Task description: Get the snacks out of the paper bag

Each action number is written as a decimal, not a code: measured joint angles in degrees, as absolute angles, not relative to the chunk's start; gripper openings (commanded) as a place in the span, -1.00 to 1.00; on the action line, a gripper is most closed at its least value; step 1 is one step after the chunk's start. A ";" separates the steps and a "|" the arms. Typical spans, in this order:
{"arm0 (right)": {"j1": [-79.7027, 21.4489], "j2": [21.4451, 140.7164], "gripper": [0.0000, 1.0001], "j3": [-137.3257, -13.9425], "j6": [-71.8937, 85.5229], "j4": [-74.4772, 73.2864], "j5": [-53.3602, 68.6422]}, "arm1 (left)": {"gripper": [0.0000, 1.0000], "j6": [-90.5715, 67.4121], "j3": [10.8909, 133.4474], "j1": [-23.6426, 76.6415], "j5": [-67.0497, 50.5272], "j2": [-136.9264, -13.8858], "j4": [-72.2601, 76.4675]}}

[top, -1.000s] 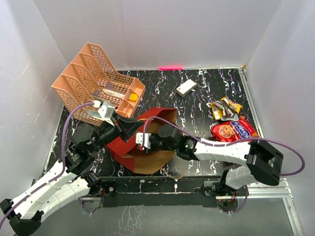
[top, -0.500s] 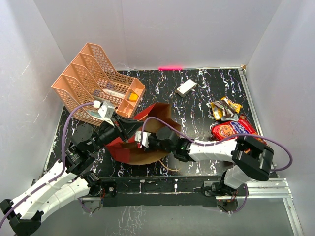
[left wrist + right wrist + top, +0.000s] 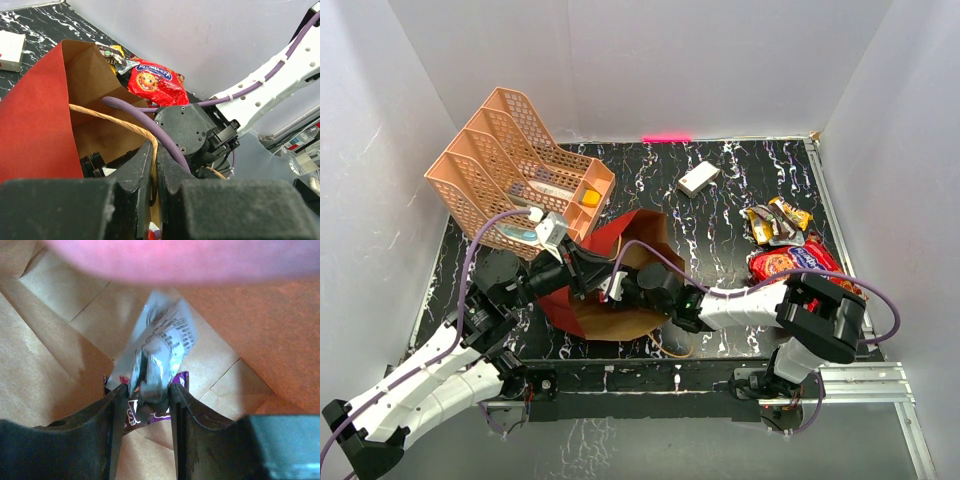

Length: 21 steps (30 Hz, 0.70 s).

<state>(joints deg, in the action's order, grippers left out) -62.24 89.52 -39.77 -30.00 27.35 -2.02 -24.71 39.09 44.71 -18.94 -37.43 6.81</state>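
The paper bag (image 3: 620,240), dark red outside and kraft brown inside, lies on its side with its mouth toward the right arm. My left gripper (image 3: 590,270) is shut on the bag's cord handle (image 3: 112,119) at the rim, its jaws (image 3: 154,150) pinched on the cord. My right gripper (image 3: 146,387) is deep inside the bag, jaws parted around a crumpled silver and purple wrapper (image 3: 162,345). In the top view only its wrist (image 3: 645,288) shows. The red cookie packet (image 3: 798,265) and small yellow, orange and dark wrappers (image 3: 775,222) lie on the table at the right.
A peach lattice file tray (image 3: 510,170) stands at the back left, close behind the left arm. A small white box (image 3: 698,179) lies at the back middle. White walls enclose the black marbled table (image 3: 720,220). The right arm's purple cable (image 3: 150,122) runs across the bag mouth.
My right gripper has pushed further into the bag. My left gripper has moved down with the rim, and the bag mouth has swung toward the front.
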 measured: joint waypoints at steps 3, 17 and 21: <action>-62.26 90.02 -0.06 -39.46 -30.09 27.94 -1.98 | -0.91 -25.10 38.39 44.69 -19.44 -37.28 7.18; -64.71 83.79 0.97 -39.42 -39.72 14.90 2.57 | -0.91 -25.71 37.89 44.75 -22.68 -37.30 9.56; -69.73 80.95 0.97 -38.76 -41.69 10.85 3.42 | -0.92 -24.16 38.92 44.77 -19.59 -37.71 11.44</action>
<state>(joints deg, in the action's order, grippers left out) -69.73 80.95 -38.76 -41.69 10.85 3.42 -24.16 38.92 44.77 -19.59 -37.71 11.44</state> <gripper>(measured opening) 0.984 0.046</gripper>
